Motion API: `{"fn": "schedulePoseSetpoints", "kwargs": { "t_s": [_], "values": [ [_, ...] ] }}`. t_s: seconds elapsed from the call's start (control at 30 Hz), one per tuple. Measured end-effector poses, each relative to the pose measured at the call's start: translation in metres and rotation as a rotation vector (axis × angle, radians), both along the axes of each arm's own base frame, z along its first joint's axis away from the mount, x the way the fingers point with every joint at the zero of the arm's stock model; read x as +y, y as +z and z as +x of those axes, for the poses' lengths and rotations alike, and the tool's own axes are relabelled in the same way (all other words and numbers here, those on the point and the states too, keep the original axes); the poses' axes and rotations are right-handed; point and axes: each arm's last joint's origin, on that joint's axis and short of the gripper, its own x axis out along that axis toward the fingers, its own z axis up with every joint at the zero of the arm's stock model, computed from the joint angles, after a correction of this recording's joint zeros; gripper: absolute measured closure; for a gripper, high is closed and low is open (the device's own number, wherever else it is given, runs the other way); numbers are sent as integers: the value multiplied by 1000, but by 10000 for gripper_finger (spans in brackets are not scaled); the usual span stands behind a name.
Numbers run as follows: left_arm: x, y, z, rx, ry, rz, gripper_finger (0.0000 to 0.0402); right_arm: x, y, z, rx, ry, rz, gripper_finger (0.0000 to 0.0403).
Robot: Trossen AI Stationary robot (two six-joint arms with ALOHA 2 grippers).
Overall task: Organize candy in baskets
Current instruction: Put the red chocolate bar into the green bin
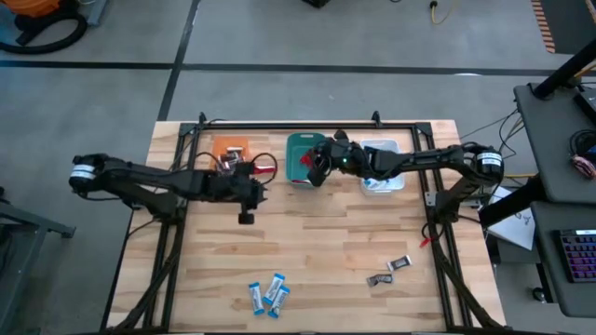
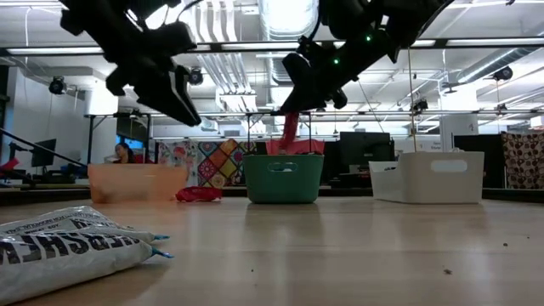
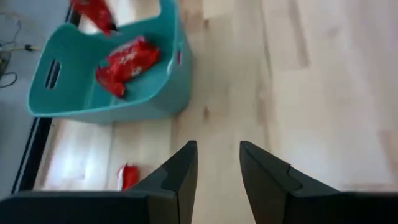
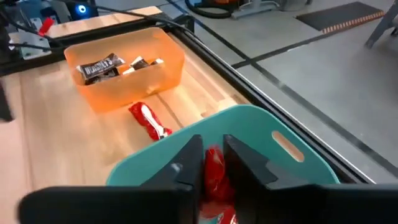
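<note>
My right gripper (image 4: 213, 155) hovers over the teal basket (image 1: 300, 149), shut on a red candy (image 2: 289, 132). More red candies (image 3: 127, 62) lie inside that basket. My left gripper (image 3: 217, 168) hangs open and empty above the bare table, in front of the gap between the teal basket and the orange basket (image 1: 230, 149). The orange basket holds dark-wrapped candies (image 4: 99, 68). One red candy (image 1: 264, 167) lies flat on the table between these two baskets. The whitish basket (image 2: 438, 176) stands to the right, partly under the right arm. My right gripper pinches the red candy by its upper end (image 4: 214, 167) between its two fingers. The fingers slant down, coming from the table's right side. The candy hangs below them (image 2: 289, 136), above the teal basket's opening and clear of its rim.
Blue-and-white candies (image 1: 270, 293) lie near the front edge, left of centre, one close to the low camera (image 2: 68, 242). Two dark candies (image 1: 391, 272) lie front right. A black frame rail (image 1: 307, 125) runs behind the baskets. The middle of the table is bare wood.
</note>
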Motion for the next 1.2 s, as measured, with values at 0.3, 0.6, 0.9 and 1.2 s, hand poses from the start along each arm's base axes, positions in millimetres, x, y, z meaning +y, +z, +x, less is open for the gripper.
{"fn": "schedulePoseSetpoints", "kwargs": {
  "t_s": [0.3,0.6,0.9,1.2],
  "values": [
    [39,-4,-3,-7,77,32,299,1,-3,-1,21,-6,18,237],
    [55,-5,-4,-11,113,55,227,1,-3,-1,10,-8,41,192],
    [68,-29,13,76,118,100,203,2,-5,-2,29,-11,52,191],
    [93,-60,20,163,202,76,206,2,-6,-3,40,-15,62,191]
  ]
}}
